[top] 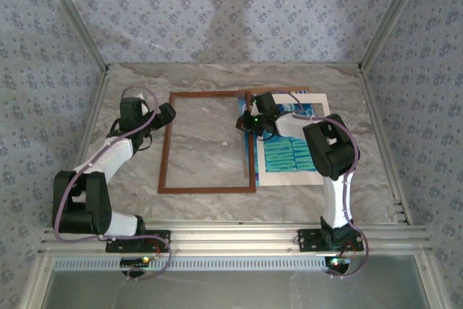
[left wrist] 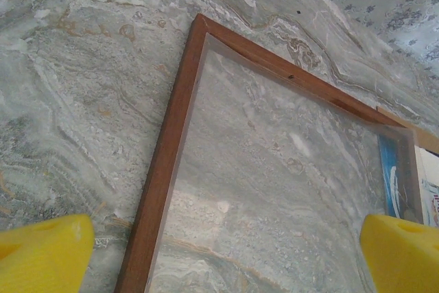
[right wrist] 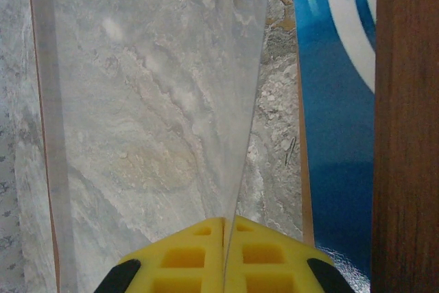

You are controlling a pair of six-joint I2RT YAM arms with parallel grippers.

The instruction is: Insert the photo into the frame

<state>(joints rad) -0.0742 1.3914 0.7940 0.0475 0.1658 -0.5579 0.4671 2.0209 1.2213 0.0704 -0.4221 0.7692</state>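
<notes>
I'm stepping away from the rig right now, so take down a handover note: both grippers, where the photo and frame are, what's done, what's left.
Left gripper: open, holding nothing, by the left rail of the frame.
Right gripper: shut on the edge of the clear pane at the frame's right side.
The frame lies flat mid-table. The photo lies face up just right of it, bordered by a white mat.
Done: the pane is gripped.
Left: the photo is not yet in the frame.
</notes>
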